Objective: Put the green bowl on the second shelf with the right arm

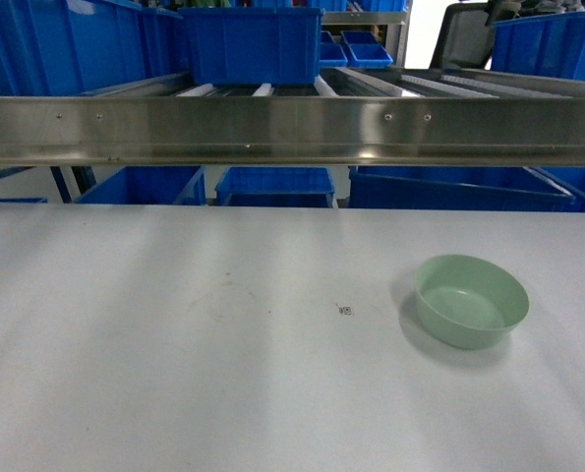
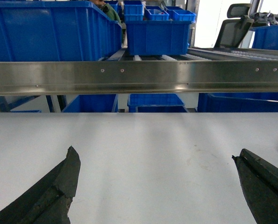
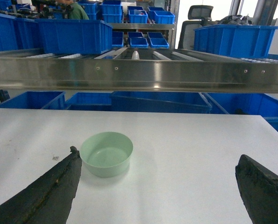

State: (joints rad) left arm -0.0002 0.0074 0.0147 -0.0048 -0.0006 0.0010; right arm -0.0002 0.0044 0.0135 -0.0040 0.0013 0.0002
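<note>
The green bowl (image 3: 106, 153) sits upright on the worktop (image 3: 185, 154), ahead-left of the right gripper (image 3: 157, 196), by its left finger (jaws wide apart, empty). It lies on the right arm's side, with the left gripper (image 2: 157, 191) equally spread.

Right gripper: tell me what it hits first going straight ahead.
Probably bare white table, then the steel rail. The green bowl sits left of centre, beside the left finger; depth is unclear.

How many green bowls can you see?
1. The green bowl sits upright on the white table, right of the middle, below the steel shelf rail. None other shows, though crates could hide some.
</note>
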